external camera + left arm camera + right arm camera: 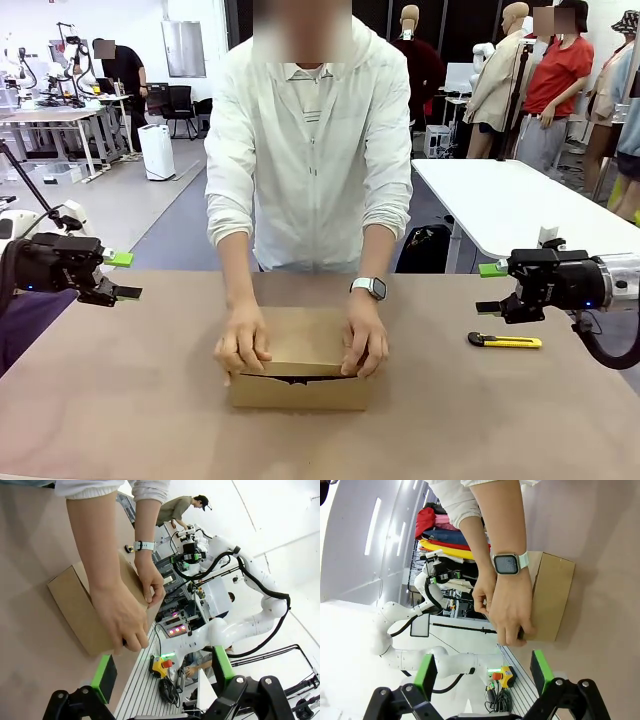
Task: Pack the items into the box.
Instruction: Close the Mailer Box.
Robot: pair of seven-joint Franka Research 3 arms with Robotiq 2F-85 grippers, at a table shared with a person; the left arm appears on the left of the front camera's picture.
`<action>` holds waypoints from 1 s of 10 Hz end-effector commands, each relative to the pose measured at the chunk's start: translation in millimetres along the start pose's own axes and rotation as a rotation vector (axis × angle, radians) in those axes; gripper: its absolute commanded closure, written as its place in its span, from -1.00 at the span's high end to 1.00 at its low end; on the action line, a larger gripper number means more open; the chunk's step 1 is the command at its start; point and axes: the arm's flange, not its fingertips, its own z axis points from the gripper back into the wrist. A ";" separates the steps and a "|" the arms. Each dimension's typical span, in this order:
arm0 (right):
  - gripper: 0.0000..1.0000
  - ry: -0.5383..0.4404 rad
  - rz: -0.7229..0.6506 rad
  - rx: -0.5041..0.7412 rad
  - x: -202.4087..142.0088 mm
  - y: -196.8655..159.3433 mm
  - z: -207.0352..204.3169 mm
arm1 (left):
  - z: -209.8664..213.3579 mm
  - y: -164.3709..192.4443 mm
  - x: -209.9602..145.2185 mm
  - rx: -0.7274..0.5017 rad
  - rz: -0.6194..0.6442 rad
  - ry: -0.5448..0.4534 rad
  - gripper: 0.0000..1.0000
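The box [300,388] is a small brown carton in the middle of the table. A person's two hands [243,342] press its flap lid down; a thin dark gap shows along the front edge. The items are hidden. My left gripper [122,276] hangs open above the table's left side, well clear of the box. My right gripper [490,288] is open too, off to the right. In the left wrist view, the box [75,605] lies beyond the open left gripper [162,672]. From the right wrist, the box [552,595] appears past the open right gripper [483,672].
A yellow-and-black utility knife [505,341] lies on the table [120,400] at the right, just below my right gripper. The person stands at the far edge, arms reaching over the table's middle. A white table [500,205] stands behind at the right.
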 end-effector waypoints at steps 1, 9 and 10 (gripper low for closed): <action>1.00 0.000 0.020 0.006 4.4 1.0 1.3 | 0.9 -1.6 0.4 -0.020 -0.012 -0.016 1.00; 1.00 0.000 0.020 0.006 4.4 1.0 1.3 | 0.9 -1.6 0.4 -0.020 -0.012 -0.016 1.00; 1.00 0.000 0.020 0.006 4.4 1.0 1.3 | 0.9 -1.6 0.4 -0.020 -0.012 -0.016 1.00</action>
